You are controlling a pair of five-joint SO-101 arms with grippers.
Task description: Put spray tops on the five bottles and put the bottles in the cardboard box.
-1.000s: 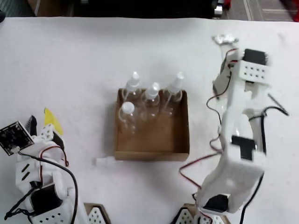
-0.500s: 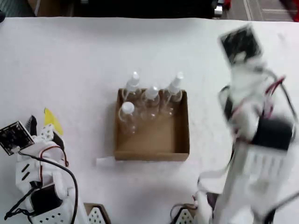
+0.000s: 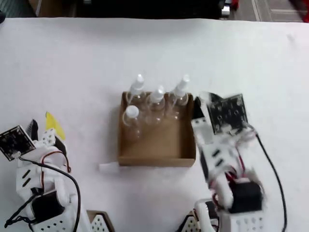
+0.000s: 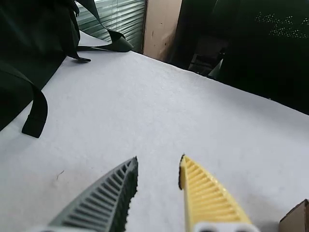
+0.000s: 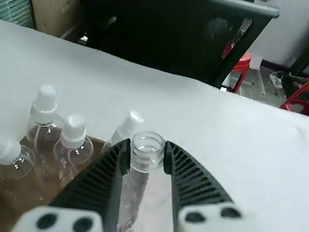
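Nearest to us, the left gripper (image 4: 158,162) sits low over the white table (image 3: 72,63), off to the left of the box. Its grey finger and its yellow finger are a little way apart. There is nothing between them.

The right gripper (image 5: 146,146) is close by the right wall of the cardboard box (image 3: 157,161). Its two black fingers are squeezed onto the neck of a clear open bottle (image 5: 141,188). This bottle has no spray top on it, so we can look right into its round mouth. We cannot tell if it hangs over the box or just over the table beside it.

A small white piece (image 3: 107,167) lies on the table, just beside the front left corner of the box. We think it may be the last spray top, but it is too small to be sure.

Inside the box stand four bottles, and each one has a white spray top on. The front bottle (image 3: 131,118) is by the left wall. The three back bottles (image 3: 157,99) stand in a row along the far wall. The near half of the box floor is bare.

So we think four of the five bottles are done. What is left is the bottle in the right gripper. It needs its spray top, and then it needs to go in the box with the others.
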